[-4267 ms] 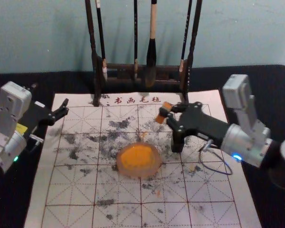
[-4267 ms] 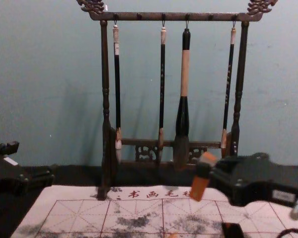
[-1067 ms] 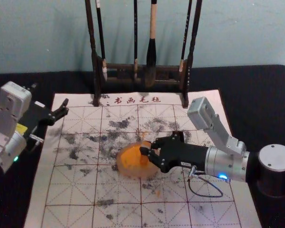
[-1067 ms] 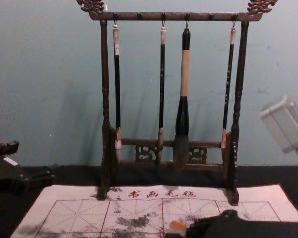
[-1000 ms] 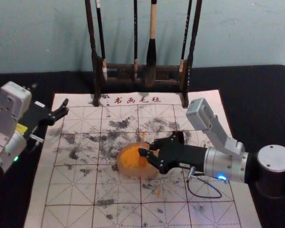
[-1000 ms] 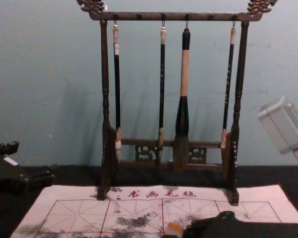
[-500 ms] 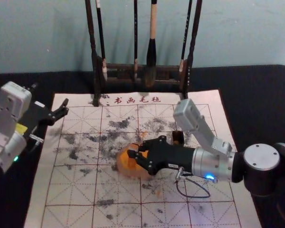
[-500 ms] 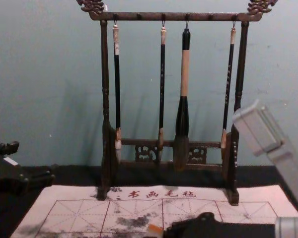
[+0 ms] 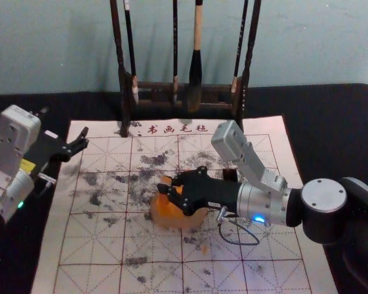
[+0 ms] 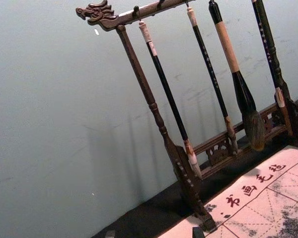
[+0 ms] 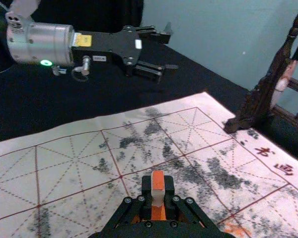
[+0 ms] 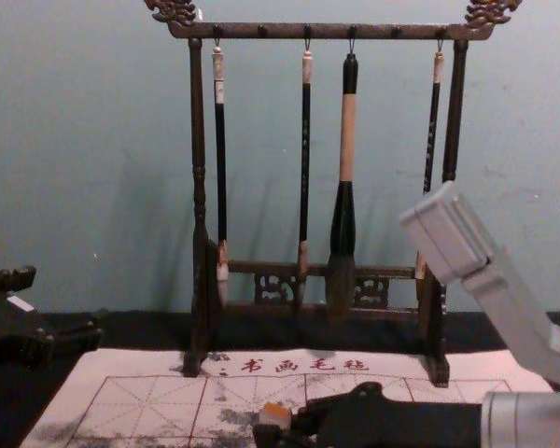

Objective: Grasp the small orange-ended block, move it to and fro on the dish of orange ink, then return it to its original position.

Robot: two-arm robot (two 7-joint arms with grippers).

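Jaws of the right gripper [image 9: 168, 184] were closed on the block [image 9: 165, 180], over the left part of the dish [image 9: 198, 220] in the head view. In the right wrist view the block stood upright between the fingertips, with an orange top, a pale band and more orange below; whether its lower end touched the ink [image 9: 172, 208] could not be told.

Red characters on the mat [image 9: 92, 245] read 书画毛毡, along its far edge. Small writing ran down the shafts of the brushes [image 12: 346, 140], too small to read, and one bore a white tag [image 12: 219, 91]. A yellow label [image 11: 83, 40] on the left arm was not legible.

Feet of the rack [image 12: 327, 32] stood at the mat's far edge. Between them and the dish lay a stretch of ink-stained mat, and more grid ran from the dish toward the near side. Just behind the right gripper was a dark thing [image 9: 230, 174], partly hidden, close to the arm. The right arm crossed the mat's right edge. Parked at the mat's left edge, well apart from the dish, the left gripper [image 9: 84, 138] had its jaws spread, holding nothing.
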